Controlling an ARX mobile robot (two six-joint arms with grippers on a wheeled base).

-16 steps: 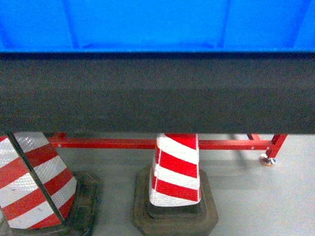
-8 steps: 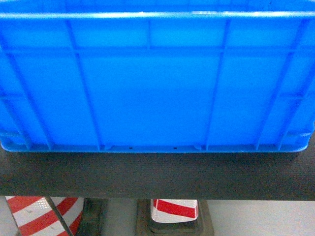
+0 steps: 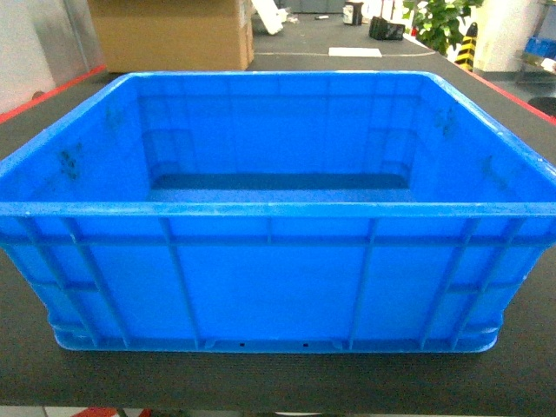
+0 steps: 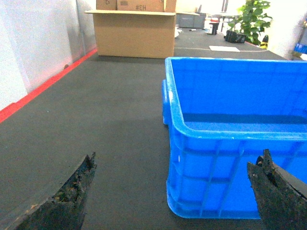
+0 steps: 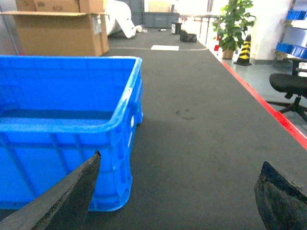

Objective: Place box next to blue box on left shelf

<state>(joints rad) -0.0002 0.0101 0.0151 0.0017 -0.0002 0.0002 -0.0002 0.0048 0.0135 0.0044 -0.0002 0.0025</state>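
Before you, filling most of the head view, the box (image 3: 269, 278): bright blue, open-topped, thick-rimmed, vertically ribbed on its near wall, smooth inside with nothing visible in it. It sits flat on the dark textured worktop (image 3: 521, 365), its near long wall facing you across the lower centre of the frame, its far rim reaching the upper third. In your left wrist view the box (image 4: 230, 182) occupies the right half, a corner turned toward the camera; in your right wrist view the same box (image 5: 57, 158) occupies the left half. Left claw (image 4: 175, 191): its two dark, worn fingers (image 4: 72, 196) stand wide apart at the lower left and lower right corners of that frame, nothing between them but the box corner beyond; you cannot tell from the picture whether either touches the box. Right claw (image 5: 180, 196): likewise spread wide, one finger at lower left before the box wall, the other at lower right over bare worktop, gripping nothing. Beyond the box: a large brown cardboard carton (image 3: 169, 35) at the upper left of the head view; a red stripe (image 5: 268, 108) along the worktop's right edge; a leafy green plant (image 5: 232, 24) at upper right, a yellow-and-black cone (image 5: 244, 48) just beside it; a black office chair (image 5: 290, 88) at the right edge.
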